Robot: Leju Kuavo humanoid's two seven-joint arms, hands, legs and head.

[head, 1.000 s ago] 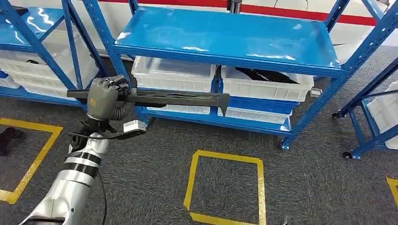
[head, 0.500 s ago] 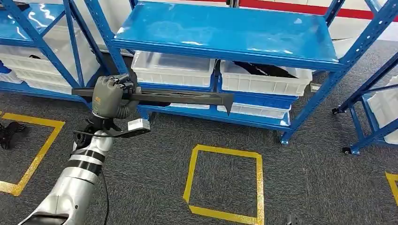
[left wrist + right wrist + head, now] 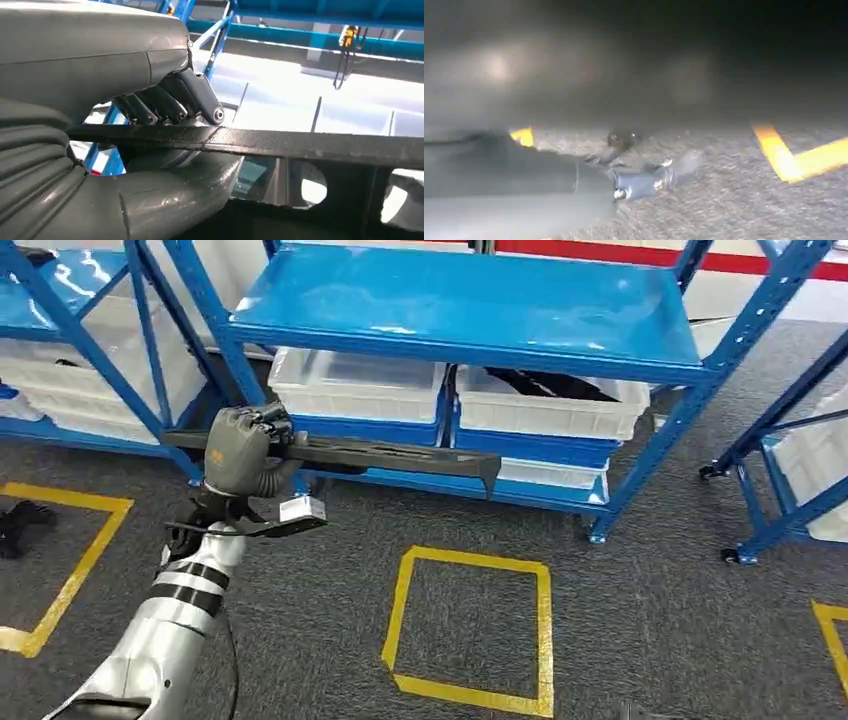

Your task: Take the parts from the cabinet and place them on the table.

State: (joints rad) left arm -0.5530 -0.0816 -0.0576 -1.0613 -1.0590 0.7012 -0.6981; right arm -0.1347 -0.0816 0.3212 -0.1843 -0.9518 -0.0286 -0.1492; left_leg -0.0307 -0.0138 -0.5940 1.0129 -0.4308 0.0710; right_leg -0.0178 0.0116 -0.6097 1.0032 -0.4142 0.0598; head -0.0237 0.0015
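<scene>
The head view looks down from high at the blue rack and floor. The left wrist view sits close behind the left hand, sharing the rack. The right wrist view faces the floor, blurred.

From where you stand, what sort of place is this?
Probably a factory storeroom or warehouse training bay: blue steel shelving racks hold white plastic bins, yellow tape squares mark the grey carpet, and the left hand holds a long black plastic part.

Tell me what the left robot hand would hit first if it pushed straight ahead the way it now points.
Probably the blue steel rack's diagonal brace or the white plastic bin behind it. The left robot hand, gripping the long black part, points toward that shelf, though depth is unclear.
</scene>
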